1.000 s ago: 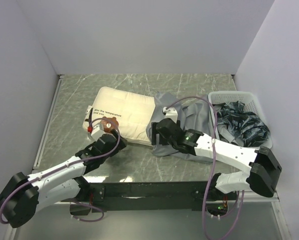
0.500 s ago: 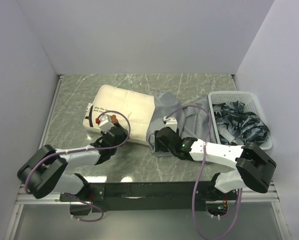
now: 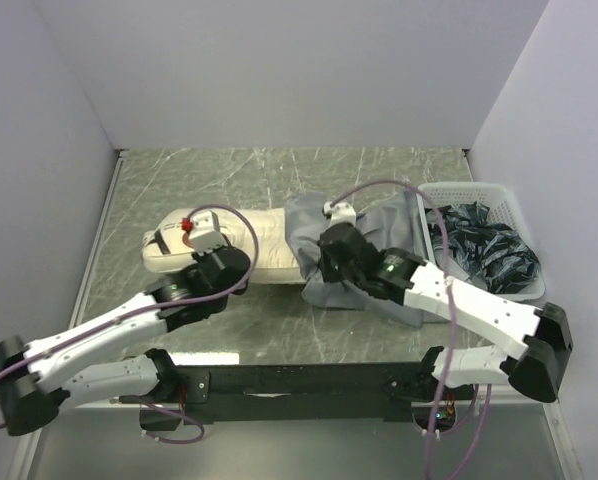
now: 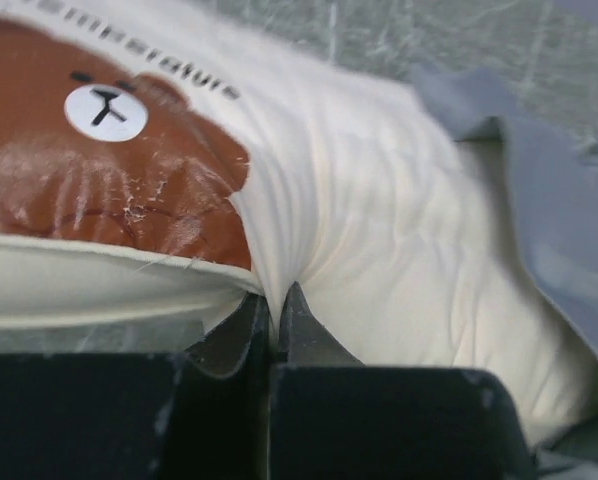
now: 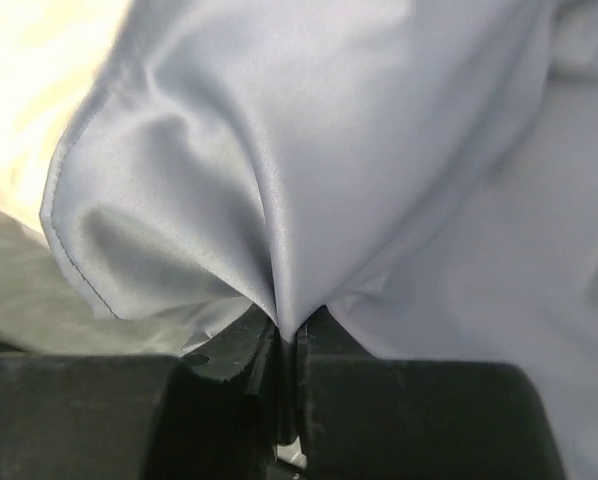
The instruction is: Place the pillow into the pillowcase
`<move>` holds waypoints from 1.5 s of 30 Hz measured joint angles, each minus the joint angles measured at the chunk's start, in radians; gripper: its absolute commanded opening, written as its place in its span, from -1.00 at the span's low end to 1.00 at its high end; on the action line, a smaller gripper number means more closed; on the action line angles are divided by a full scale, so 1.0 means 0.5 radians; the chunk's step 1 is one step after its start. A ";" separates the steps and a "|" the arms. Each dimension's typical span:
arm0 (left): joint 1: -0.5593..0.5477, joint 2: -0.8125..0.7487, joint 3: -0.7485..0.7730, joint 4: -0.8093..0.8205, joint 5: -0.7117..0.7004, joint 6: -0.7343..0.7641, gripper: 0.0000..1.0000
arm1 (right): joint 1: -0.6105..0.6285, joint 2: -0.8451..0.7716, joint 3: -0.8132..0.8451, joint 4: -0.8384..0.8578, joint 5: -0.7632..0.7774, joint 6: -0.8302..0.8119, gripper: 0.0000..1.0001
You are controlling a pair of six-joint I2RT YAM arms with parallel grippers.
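Note:
The cream-white pillow point(image 3: 264, 240) lies across the table's middle, its bear-face end point(image 4: 109, 190) toward the left. Its right end sits under the edge of the grey pillowcase point(image 3: 304, 215). My left gripper point(image 4: 276, 300) is shut on a fold of the pillow's point(image 4: 379, 200) near side, beside the bear print; in the top view it is at the pillow's front edge point(image 3: 231, 262). The right gripper point(image 5: 289, 325) is shut on a pinch of the pillowcase point(image 5: 329, 150) near its hem, with the pillow point(image 5: 49, 90) showing at upper left. From above, that gripper point(image 3: 321, 262) is at the pillowcase's left edge.
A white plastic basket point(image 3: 519, 210) with dark crumpled fabric point(image 3: 479, 250) stands at the right, close to the right arm. Grey walls close in the left, back and right. The table's black front rail point(image 3: 299, 380) runs between the arm bases.
Both grippers have closed, the left on the pillow, the right on the pillowcase. The pillow has rolled and shifted left and toward the front; the pillowcase's edge now lies over the pillow's right end.

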 measured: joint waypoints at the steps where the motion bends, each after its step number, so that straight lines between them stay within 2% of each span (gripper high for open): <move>1: -0.031 -0.065 0.088 -0.124 -0.013 0.009 -0.98 | -0.001 -0.021 0.111 -0.070 -0.027 -0.047 -0.82; 5: -0.117 -0.189 0.513 -0.568 -0.005 0.105 -0.98 | -0.010 -0.048 0.503 -0.235 -0.155 -0.203 -0.81; 9: -0.188 -0.098 0.945 -0.869 -0.004 0.232 -0.98 | -0.021 -0.044 0.744 -0.297 -0.383 -0.294 -0.82; 12: -0.203 0.003 1.150 -0.957 -0.056 0.301 -0.98 | -0.025 -0.021 0.790 -0.340 -0.570 -0.315 -0.78; 15: -0.203 0.079 1.213 -0.958 -0.098 0.307 -0.98 | -0.025 0.053 0.819 -0.430 -0.698 -0.327 -0.79; 20: -0.203 0.128 1.073 -0.888 -0.103 0.158 -0.98 | -0.028 0.282 0.920 -0.611 -0.819 -0.359 -0.57; 21: -0.203 0.086 0.956 -0.838 -0.100 0.085 -0.98 | -0.036 0.321 0.922 -0.629 -0.806 -0.359 -0.47; 22: -0.203 0.053 0.873 -0.829 -0.101 0.028 -0.98 | -0.044 0.362 0.922 -0.648 -0.782 -0.358 -0.29; 24: -0.203 -0.030 0.668 -0.800 -0.102 -0.124 -0.98 | -0.066 0.446 0.924 -0.645 -0.690 -0.353 -0.10; 25: -0.203 -0.066 0.573 -0.800 -0.098 -0.214 -0.98 | -0.075 0.479 0.925 -0.632 -0.639 -0.349 0.12; 26: -0.205 -0.092 0.488 -0.801 -0.094 -0.309 -0.98 | -0.085 0.523 0.935 -0.621 -0.584 -0.347 0.23; 27: -0.208 -0.111 0.417 -0.806 -0.085 -0.403 -0.98 | -0.097 0.567 0.957 -0.610 -0.525 -0.341 0.32; 28: -0.211 -0.120 0.362 -0.815 -0.069 -0.496 -0.98 | -0.106 0.607 0.985 -0.594 -0.450 -0.342 0.51; 31: -0.240 -0.105 0.298 -0.803 -0.031 -0.724 -0.98 | -0.121 0.667 1.017 -0.515 -0.249 -0.320 0.81; 35: -0.232 -0.066 0.298 -0.790 -0.043 -1.013 -0.98 | -0.120 0.605 0.948 -0.418 -0.044 -0.259 0.88; 38: -0.220 -0.048 0.298 -0.774 -0.036 -1.165 -0.98 | -0.114 0.420 0.796 -0.359 0.056 -0.201 0.91; 41: -0.213 -0.046 0.298 -0.733 -0.024 -1.253 -0.98 | -0.089 0.093 0.566 -0.269 0.124 -0.122 0.99; 45: -0.208 -0.015 0.299 -0.694 -0.011 -1.313 -0.98 | -0.032 -0.354 0.266 -0.162 0.193 -0.008 0.99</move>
